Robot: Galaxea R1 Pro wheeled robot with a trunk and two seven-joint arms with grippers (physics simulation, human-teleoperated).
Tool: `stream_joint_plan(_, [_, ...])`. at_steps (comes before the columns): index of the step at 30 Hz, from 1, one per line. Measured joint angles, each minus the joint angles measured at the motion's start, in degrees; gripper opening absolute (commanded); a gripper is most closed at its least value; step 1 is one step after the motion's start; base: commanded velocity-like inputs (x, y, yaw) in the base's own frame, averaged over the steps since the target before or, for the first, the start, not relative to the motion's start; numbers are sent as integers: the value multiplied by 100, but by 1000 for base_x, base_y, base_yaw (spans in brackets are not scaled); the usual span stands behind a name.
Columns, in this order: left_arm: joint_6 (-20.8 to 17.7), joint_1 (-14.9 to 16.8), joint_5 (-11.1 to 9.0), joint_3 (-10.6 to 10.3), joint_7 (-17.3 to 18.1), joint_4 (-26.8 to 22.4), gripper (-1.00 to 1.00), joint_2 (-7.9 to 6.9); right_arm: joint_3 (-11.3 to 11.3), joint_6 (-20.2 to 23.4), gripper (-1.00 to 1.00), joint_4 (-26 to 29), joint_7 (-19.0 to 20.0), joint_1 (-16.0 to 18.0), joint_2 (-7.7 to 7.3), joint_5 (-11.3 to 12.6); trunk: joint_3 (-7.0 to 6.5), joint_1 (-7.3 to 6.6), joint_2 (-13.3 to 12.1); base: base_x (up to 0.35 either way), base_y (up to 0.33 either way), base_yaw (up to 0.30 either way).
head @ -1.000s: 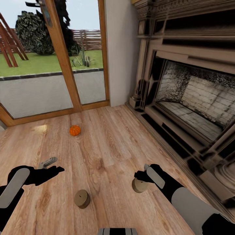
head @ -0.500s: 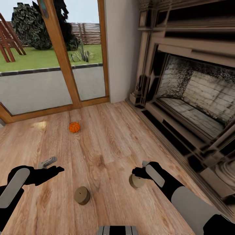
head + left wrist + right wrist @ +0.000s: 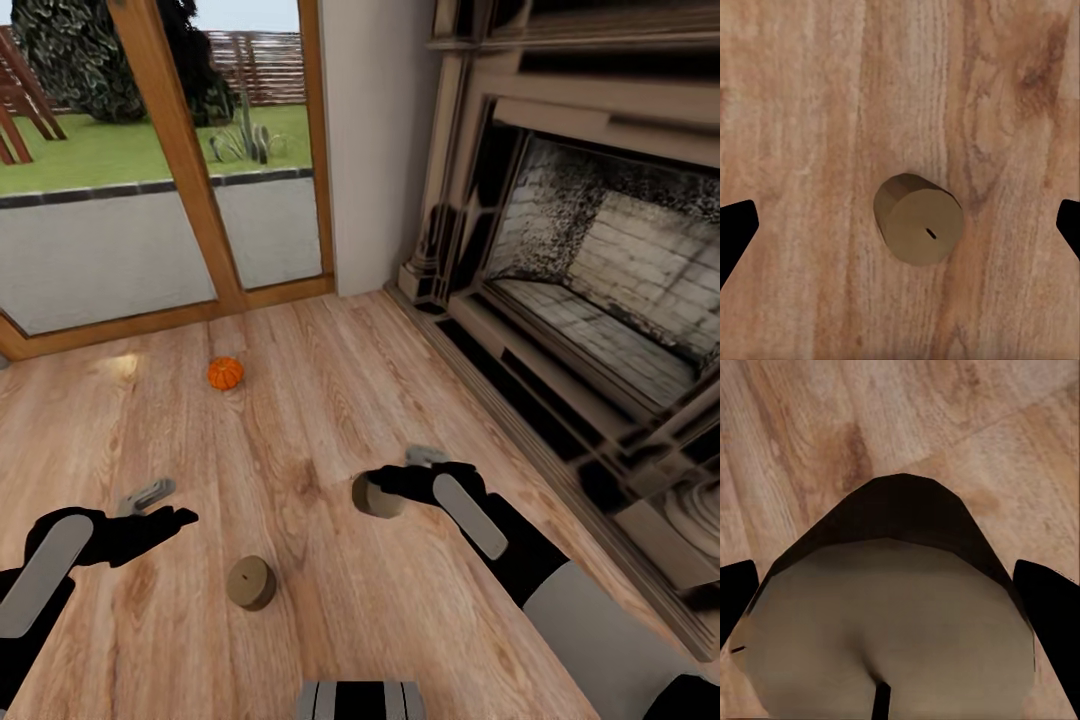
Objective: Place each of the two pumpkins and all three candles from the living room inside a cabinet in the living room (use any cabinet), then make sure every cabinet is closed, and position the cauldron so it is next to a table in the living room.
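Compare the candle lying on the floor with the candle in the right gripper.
The floor candle rests free on the wooden floor; the held candle sits in the right gripper. The floor candle stands flat face up; the held candle is roughly upright too. Both are short tan cylinders.

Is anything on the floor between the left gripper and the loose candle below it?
Nothing visible. In the left wrist view the loose candle lies alone on bare wooden floor, midway between the open left gripper. The right gripper with its own candle is off to the side, not in the path.
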State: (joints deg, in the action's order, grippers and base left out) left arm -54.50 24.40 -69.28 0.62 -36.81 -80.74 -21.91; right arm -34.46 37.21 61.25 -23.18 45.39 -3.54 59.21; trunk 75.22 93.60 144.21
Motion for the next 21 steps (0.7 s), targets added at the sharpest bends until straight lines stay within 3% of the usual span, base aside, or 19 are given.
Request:
stream_joint_plan(5, [129,0,-4,-32,19,-4,100,3,6,-7,-100,606,528,-32,-13,38,111,13,7,0,0,0])
stream_joint_plan(9, [169,0,-10,-53,29,-9,100,8,6,-4,-100,708,903,-36,-25,26,200,23,12,0,0,0])
stream_joint_plan(21, [175,0,-13,-69,35,-6,100,51,13,-11,-100,713,1114,-36,-54,0,466,54,28,0,0,0])
